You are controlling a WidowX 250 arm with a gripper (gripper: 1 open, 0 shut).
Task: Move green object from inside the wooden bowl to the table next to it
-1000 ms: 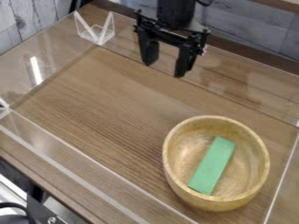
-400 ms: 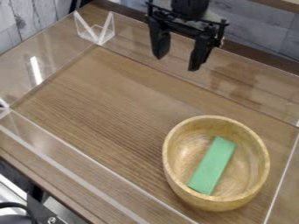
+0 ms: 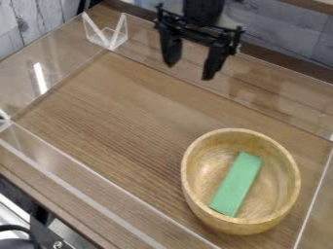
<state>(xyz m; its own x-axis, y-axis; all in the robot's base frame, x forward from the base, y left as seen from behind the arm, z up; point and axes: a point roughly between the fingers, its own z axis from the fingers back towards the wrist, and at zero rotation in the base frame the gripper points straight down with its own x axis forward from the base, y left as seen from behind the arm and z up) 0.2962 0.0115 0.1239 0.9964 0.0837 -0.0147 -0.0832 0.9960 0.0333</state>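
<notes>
Unlettered table: green object in wooden bowl, no writing.

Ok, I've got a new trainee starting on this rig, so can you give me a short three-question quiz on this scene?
1. True or false: the green object lies inside the wooden bowl.
2. Multiple choice: the claw is (A) shut on the green object, (B) open and empty above the far side of the table, (C) resting inside the bowl.
3. Short answer: in which corner of the picture does the bowl sit?

Key:
1. True.
2. B.
3. The lower right, near the clear wall on that side.
</notes>
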